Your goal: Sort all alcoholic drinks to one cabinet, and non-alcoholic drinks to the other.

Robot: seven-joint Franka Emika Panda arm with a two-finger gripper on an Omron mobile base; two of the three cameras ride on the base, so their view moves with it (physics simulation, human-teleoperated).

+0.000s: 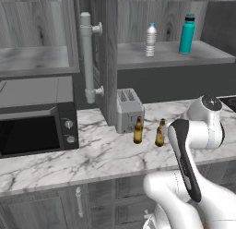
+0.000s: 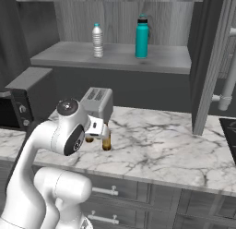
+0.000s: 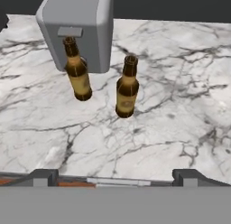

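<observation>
The white arm rises from the base at the near edge of the scene, its upper link climbing to a rounded dark-capped joint at elbow height, then folding forward and down. The wrist tips the hand (image 3: 115,175) to look down and away over the table. Its two dark fingertips (image 3: 44,175) stand at the full width of their travel, well apart, with nothing between them. The hand hangs in the air, touching nothing.
</observation>
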